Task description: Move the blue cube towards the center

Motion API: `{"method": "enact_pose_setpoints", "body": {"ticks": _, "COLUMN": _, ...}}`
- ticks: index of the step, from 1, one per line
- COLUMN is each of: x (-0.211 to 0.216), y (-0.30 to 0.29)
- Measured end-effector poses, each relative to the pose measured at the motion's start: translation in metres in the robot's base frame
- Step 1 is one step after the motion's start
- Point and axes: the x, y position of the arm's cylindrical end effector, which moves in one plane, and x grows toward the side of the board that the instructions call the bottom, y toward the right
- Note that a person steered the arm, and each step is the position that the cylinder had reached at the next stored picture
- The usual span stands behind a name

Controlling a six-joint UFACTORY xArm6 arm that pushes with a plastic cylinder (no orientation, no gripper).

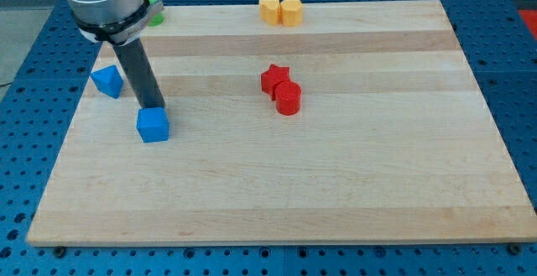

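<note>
The blue cube [153,125] lies on the wooden board [336,184] at the view's left, a little above mid-height. My tip [152,107] stands right at the cube's top edge, touching or nearly touching it. The dark rod rises up and to the left from there to the arm's grey body at the view's top left.
A second blue block [106,81], wedge-like, lies near the board's left edge. A red star [274,78] and a red cylinder [288,98] touch near the centre. Two yellow blocks [279,11] sit at the top edge. A green block [155,12] peeks out behind the arm.
</note>
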Motion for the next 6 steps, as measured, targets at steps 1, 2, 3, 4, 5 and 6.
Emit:
{"method": "enact_pose_setpoints", "body": {"ticks": 1, "x": 0.0, "y": -0.013}}
{"method": "enact_pose_setpoints", "body": {"ticks": 2, "x": 0.014, "y": -0.069}}
{"method": "enact_pose_setpoints", "body": {"ticks": 3, "x": 0.044, "y": -0.068}}
{"method": "enact_pose_setpoints", "body": {"ticks": 4, "x": 0.048, "y": 0.028}}
{"method": "enact_pose_setpoints", "body": {"ticks": 5, "x": 0.05, "y": 0.092}}
{"method": "enact_pose_setpoints", "body": {"ticks": 6, "x": 0.064, "y": 0.035}}
